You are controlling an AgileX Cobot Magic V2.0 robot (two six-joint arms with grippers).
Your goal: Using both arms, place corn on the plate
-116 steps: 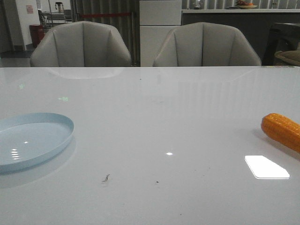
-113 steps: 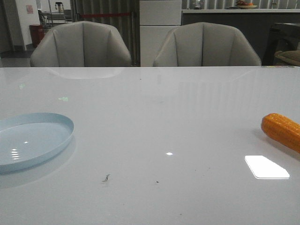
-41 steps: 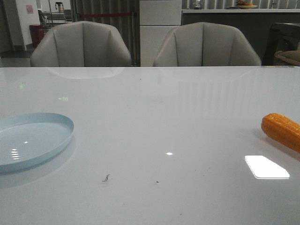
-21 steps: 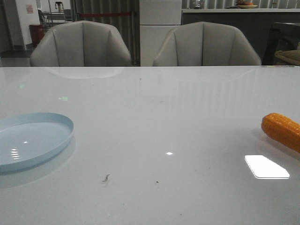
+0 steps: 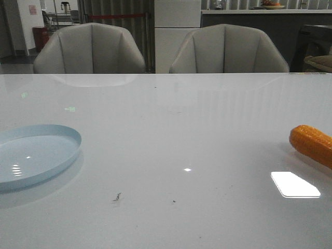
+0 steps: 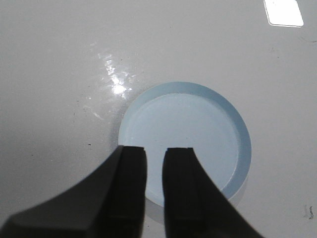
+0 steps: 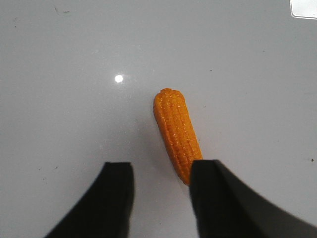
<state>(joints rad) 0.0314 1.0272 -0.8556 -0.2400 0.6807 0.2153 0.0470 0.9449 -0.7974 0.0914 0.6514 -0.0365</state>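
Nothing was done yet; the corn (image 7: 177, 133) lay ungrasped on the worktop (image 5: 197, 135), well apart from the empty plate (image 6: 237, 129); the right tool (image 7: 161, 181) was spread wide, the left tool (image 6: 154, 166) barely parted.

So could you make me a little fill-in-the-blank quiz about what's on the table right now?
1. The plate is pale ____.
2. The corn lies on the ____, not on the plate.
3. The plate holds ____.
4. The left claw hangs above the ____.

Missing words: blue; table; nothing; plate
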